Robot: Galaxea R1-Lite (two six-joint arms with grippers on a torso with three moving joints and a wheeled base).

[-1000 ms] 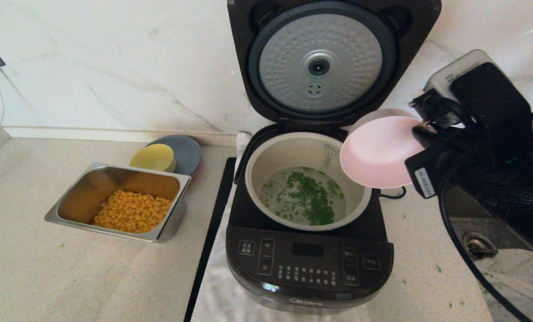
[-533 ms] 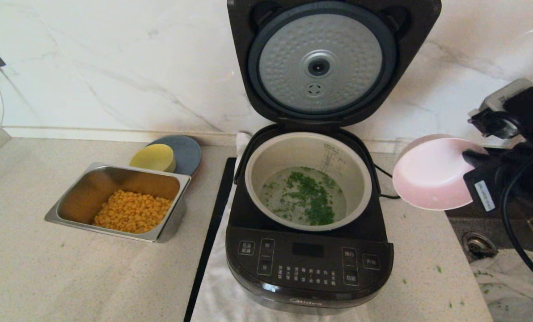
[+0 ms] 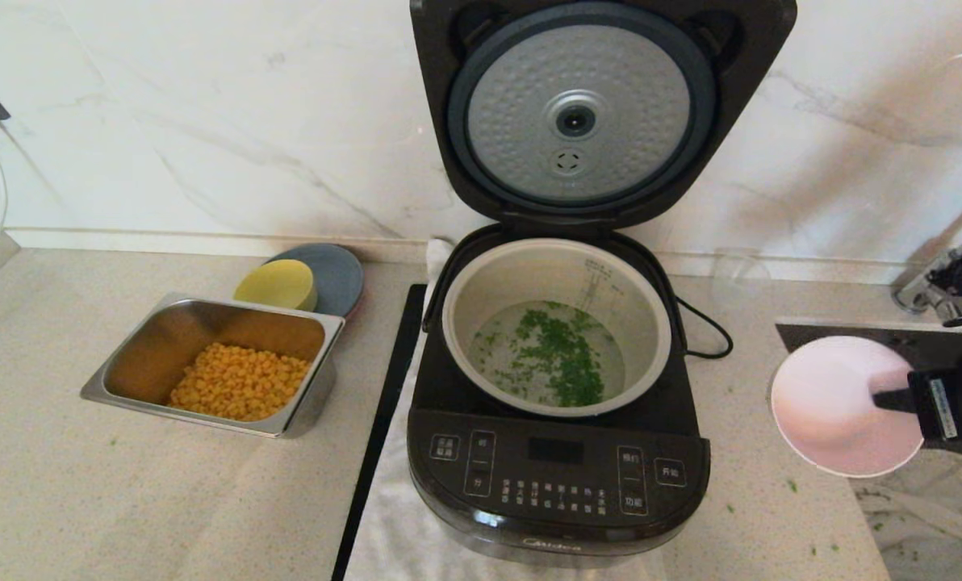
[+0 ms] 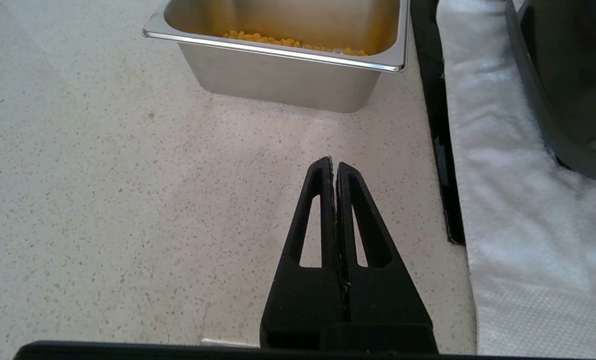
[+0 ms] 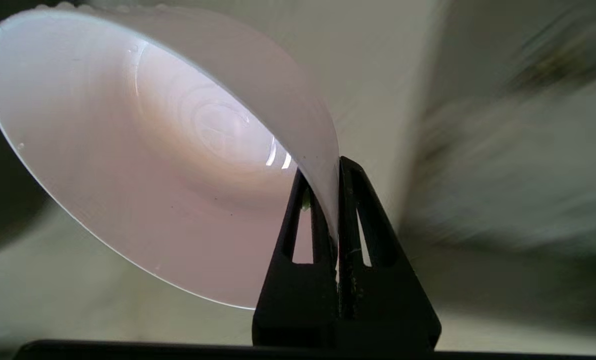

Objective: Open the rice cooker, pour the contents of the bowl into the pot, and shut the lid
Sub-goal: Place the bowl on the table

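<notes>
The black rice cooker stands open, its lid upright with the dimpled silver disc facing me. Chopped green contents float in water inside the grey pot. My right gripper is shut on the rim of the pink-white bowl, which looks empty and hangs tilted to the right of the cooker, over the counter edge by the sink. My left gripper is shut with nothing in it, parked low over the counter near the steel tray.
A steel tray of yellow corn sits left of the cooker, with a yellow bowl on a grey plate behind it. A white cloth lies under the cooker. A sink and tap are at the right.
My right gripper has carried the bowl away from above the pot, rightward and down toward the sink edge. The cooker, its contents and the left arm have not moved.
</notes>
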